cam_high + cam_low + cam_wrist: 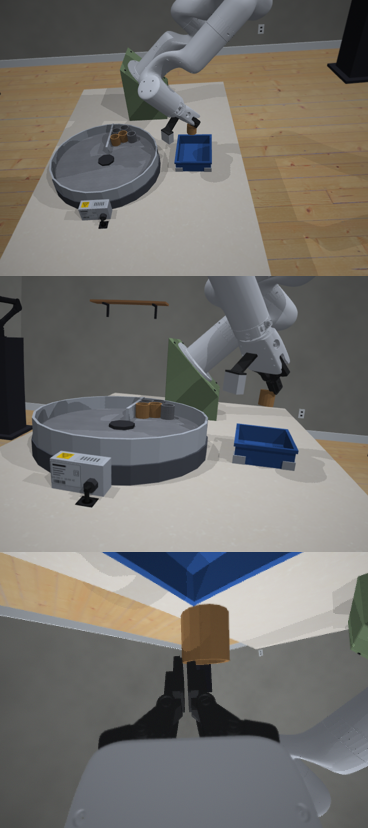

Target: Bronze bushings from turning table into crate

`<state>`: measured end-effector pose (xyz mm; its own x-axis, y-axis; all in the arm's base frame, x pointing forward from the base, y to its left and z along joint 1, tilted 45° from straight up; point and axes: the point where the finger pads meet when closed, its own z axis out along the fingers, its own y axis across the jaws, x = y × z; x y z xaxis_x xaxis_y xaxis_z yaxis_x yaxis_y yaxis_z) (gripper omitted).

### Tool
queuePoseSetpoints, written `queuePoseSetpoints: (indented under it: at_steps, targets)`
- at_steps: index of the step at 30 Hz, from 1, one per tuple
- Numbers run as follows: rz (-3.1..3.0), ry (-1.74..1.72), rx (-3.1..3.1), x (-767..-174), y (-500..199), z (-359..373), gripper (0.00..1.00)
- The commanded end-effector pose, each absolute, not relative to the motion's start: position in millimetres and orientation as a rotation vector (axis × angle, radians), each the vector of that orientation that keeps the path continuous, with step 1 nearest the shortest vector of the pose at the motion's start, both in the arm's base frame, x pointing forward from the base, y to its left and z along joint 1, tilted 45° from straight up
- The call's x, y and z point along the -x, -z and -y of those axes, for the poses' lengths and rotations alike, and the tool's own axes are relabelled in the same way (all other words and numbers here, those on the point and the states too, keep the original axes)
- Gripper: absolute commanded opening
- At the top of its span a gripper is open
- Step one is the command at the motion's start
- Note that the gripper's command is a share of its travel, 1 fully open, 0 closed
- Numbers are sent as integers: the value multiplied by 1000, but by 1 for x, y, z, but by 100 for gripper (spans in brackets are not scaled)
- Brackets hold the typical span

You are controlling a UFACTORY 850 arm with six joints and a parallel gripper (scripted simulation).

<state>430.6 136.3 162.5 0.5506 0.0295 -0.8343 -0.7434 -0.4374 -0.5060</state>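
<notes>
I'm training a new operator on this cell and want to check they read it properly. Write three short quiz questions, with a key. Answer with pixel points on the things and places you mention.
1. Multiple choice: what do the jaws hold? (a) a steel bushing (b) a bronze bushing (191,129) (266,398) (205,634) (c) nothing
2. True or false: the blue crate (194,166) (261,456) (245,578) already contains a steel bushing.
3. Fill in: on the turning table (86,175) (118,451), the number of bronze bushings still to be fetched is ____.

Key: 1 b; 2 false; 3 two

Dim grey wall, soft overlapping shadows
</notes>
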Motion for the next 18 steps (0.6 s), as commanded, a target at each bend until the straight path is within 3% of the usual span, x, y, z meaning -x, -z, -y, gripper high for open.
queuePoseSetpoints:
  at_steps: [1,18]
  targets:
    - [-590,-999,1819,-433,-166,-139,0]
    - [-590,-999,1818,-434,-162,-144,0]
